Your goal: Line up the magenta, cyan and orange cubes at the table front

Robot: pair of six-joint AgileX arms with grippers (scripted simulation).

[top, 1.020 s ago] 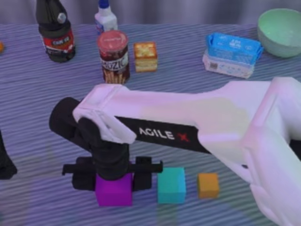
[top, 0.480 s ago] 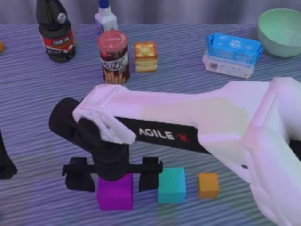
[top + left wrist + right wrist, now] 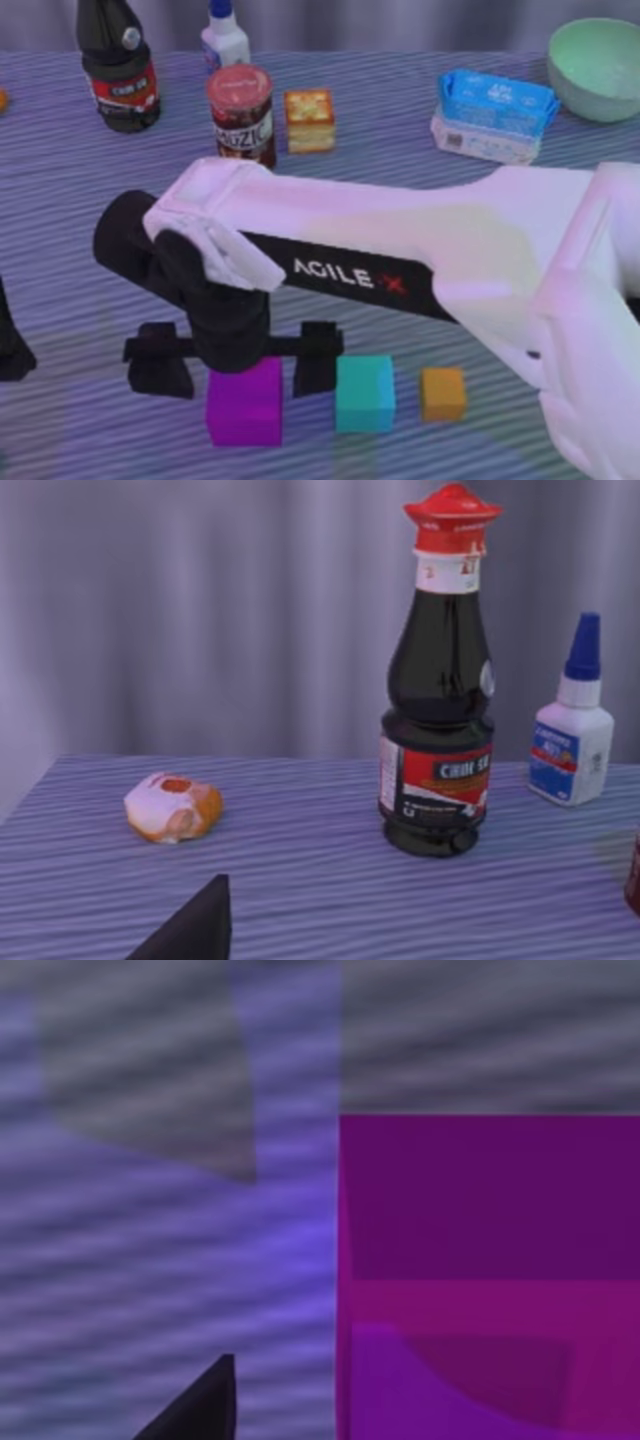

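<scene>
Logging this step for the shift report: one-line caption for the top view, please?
Right end effector open above the magenta cube, which sits in a row with the cyan cube and orange cube at the table front.

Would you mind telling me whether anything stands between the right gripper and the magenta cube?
Nothing visible does. The right gripper hangs open directly over the magenta cube, fingers spread clear of its sides. The cyan cube sits beside it, apart, with the orange cube beyond.

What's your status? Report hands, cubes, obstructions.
Right hand open, above magenta cube. Left arm parked at table's left edge. Magenta, cyan cube, orange cube in a row at table front. Nothing in the way.
</scene>
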